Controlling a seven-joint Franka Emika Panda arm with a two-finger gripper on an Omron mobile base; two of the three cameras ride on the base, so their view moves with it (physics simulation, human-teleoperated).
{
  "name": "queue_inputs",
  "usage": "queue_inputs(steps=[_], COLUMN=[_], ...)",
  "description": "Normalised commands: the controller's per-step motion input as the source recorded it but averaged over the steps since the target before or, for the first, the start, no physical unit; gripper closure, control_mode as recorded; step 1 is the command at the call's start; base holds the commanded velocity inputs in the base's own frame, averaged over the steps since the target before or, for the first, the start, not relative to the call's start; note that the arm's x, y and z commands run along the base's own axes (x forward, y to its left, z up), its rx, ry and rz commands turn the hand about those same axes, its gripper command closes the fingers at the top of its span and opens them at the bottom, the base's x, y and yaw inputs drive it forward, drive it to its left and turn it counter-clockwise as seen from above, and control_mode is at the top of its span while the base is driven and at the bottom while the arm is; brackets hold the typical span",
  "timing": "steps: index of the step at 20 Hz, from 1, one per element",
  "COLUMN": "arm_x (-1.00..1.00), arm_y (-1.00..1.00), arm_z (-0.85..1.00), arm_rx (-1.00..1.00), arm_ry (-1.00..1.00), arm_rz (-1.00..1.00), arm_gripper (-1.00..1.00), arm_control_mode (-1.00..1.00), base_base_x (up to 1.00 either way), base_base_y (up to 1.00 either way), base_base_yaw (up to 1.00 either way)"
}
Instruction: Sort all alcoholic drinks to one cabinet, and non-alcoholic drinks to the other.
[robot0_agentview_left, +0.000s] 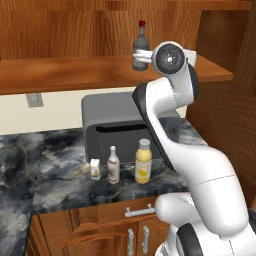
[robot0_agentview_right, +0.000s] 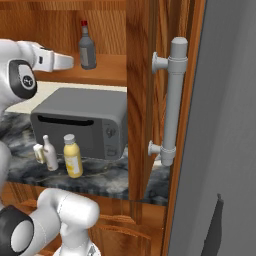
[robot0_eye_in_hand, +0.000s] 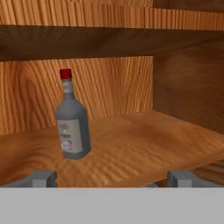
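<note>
A squat dark grey bottle with a red cap (robot0_eye_in_hand: 71, 127) stands upright on the long shelf of the reddish-brown wall cabinet (robot0_eye_in_hand: 144, 144). My gripper (robot0_eye_in_hand: 113, 178) is open in front of the shelf edge, a short way from that bottle (robot0_agentview_right: 87, 49), with nothing between its fingers. Down on the dark marble counter stand a slim white long-necked bottle (robot0_agentview_left: 113, 165), a plump yellow juice bottle (robot0_agentview_left: 143, 161) and a small cream carton (robot0_agentview_left: 95, 169), in a row before the microwave. Which wooden front belongs to the other cabinet I cannot tell.
A grey microwave (robot0_agentview_left: 120, 125) sits on the counter under the shelf. In the right base view a wooden door edge with a long grey handle (robot0_agentview_right: 171, 100) stands close on the right. Base cabinet doors with grey handles (robot0_agentview_left: 137, 235) lie below the counter.
</note>
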Motion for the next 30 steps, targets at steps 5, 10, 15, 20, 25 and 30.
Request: queue_inputs(steps=[5, 10, 15, 20, 25, 30], arm_x=[-0.07, -0.12, -0.16, -0.02, -0.34, -0.35], arm_y=[0.19, 0.12, 0.16, 0.08, 0.02, 0.11], arm_z=[-0.14, -0.17, -0.21, -0.19, -0.33, -0.47], arm_rx=[0.00, 0.00, 0.00, 0.00, 0.02, 0.00], arm_ry=[0.10, 0.04, 0.01, 0.01, 0.00, 0.00], arm_rz=[-0.14, -0.12, -0.07, -0.01, 0.00, 0.00], arm_gripper=[-1.00, -1.00, -1.00, -1.00, -1.00, -1.00], arm_control_mode=[-1.00, -1.00, -1.00, -1.00, -1.00, -1.00], base_base_x=[0.00, 0.00, 0.00, 0.00, 0.00, 0.00], base_base_y=[0.00, 0.00, 0.00, 0.00, 0.00, 0.00], base_base_yaw=[0.00, 0.00, 0.00, 0.00, 0.00, 0.00])
